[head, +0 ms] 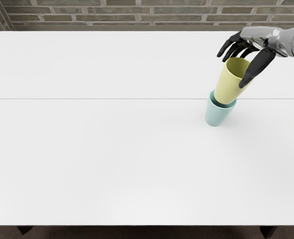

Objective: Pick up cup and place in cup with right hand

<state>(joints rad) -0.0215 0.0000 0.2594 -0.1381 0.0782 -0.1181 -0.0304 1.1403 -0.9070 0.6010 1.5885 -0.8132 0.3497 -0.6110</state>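
The black-and-silver right robot hand (235,70) is clamped on a tapered yellow cup (228,86), thumb opposite fingers. The yellow cup tilts above the smaller-looking pale teal cup (216,116), its base at that cup's mouth.

The yellow tapered cup (228,82) is showing a smooth, softly satin surface, looking like plastic or glazed ceramic. The pale teal tapered cup (216,115) is showing a similar smooth finish. The silver-grey and black right hand (256,34) is gleaming like polished metal over its back, its black fingers (257,66) looking matt. The white rectangular table (112,149) is appearing smooth and matt; the brown brick wall (122,10) is looking rough.
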